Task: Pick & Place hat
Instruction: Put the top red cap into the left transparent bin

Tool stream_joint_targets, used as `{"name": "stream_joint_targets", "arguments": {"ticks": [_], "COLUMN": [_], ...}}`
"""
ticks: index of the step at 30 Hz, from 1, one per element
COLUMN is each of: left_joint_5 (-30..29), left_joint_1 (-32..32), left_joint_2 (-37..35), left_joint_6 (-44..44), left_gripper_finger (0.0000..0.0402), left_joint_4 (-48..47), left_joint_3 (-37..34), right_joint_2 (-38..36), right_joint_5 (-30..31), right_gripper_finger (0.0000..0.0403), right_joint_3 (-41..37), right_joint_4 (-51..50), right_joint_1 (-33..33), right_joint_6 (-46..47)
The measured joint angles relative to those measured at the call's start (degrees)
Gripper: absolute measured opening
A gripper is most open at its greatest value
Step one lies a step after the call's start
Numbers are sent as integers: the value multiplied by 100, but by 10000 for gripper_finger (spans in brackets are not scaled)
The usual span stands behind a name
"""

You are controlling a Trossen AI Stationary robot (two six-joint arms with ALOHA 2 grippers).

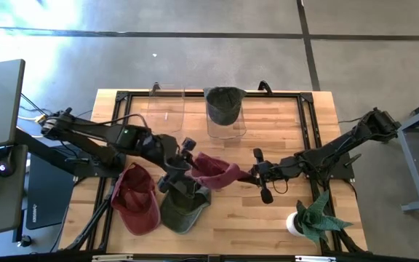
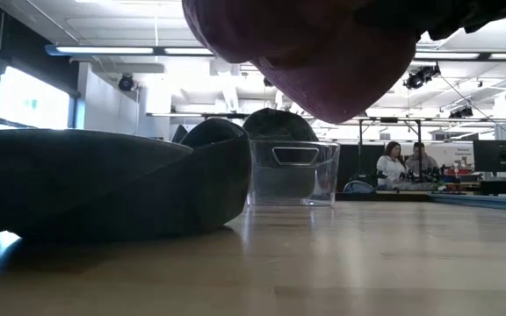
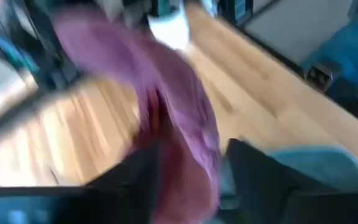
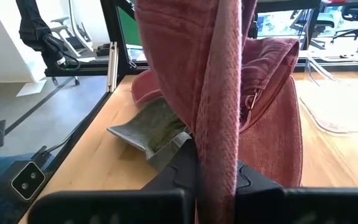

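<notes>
A maroon hat (image 1: 214,172) hangs above the table's middle between my two grippers; the low view shows it (image 2: 323,53) lifted clear of the wood. My left gripper (image 1: 182,161) is at its left end and is opening. My right gripper (image 1: 252,175) is at its right end, shut on it. A second maroon hat (image 1: 138,198) and a dark green hat (image 1: 184,207) lie flat on the near-left part of the table. Another dark green hat (image 1: 224,103) sits in a clear bin (image 1: 226,129) at the far edge. My left gripper has the maroon hat's left end (image 3: 185,155) between its two fingers (image 3: 143,183); the blurred wrist view shows cloth filling the gap, but not which part of the hat it is. The fingers reach in slanting down from the table's left. My right gripper pinches a thick edge of the hat (image 4: 217,143) between its two fingers (image 4: 179,168), coming level from the table's right. A strap buckle (image 4: 251,99) sits close beside that edge. The hat's body spreads beyond the fingers, clear of the table.
A second clear bin (image 1: 167,110) stands left of the filled one at the far edge. A potted plant (image 1: 313,218) stands at the near-right corner. Bare wood lies between the held hat and the bins. People sit far behind the table (image 2: 402,165).
</notes>
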Motion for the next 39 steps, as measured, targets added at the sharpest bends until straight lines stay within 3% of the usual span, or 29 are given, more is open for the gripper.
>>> {"name": "stream_joint_targets", "arguments": {"ticks": [5,9,13,15,24,30,39], "left_joint_5": [-82,-87,457,389,-1791,-2432,-2363], "left_joint_1": [20,16,-118,-266,-556,-542,-542], "left_joint_2": [201,666,1001,1115,1293,1315,1315], "left_joint_6": [-1026,-1521,-1559,-1551,-1979,-1856,-2337], "left_gripper_finger": [286,318,321,321,321,300,296], "left_joint_4": [-432,-275,419,681,1168,1149,1116], "left_joint_3": [-6,-10,-16,-14,-17,-17,-17], "right_joint_2": [0,1,0,-1,1,1,0], "right_joint_5": [0,10,22,26,110,157,155], "right_gripper_finger": [11,11,14,13,14,13,15], "right_joint_3": [-1,-1,-1,-1,-1,-1,0], "right_joint_4": [10,8,8,4,-42,-40,-37], "right_joint_1": [0,0,-2,-2,-2,-4,-4], "right_joint_6": [-2,-2,-2,-2,-3,-1,-2]}}
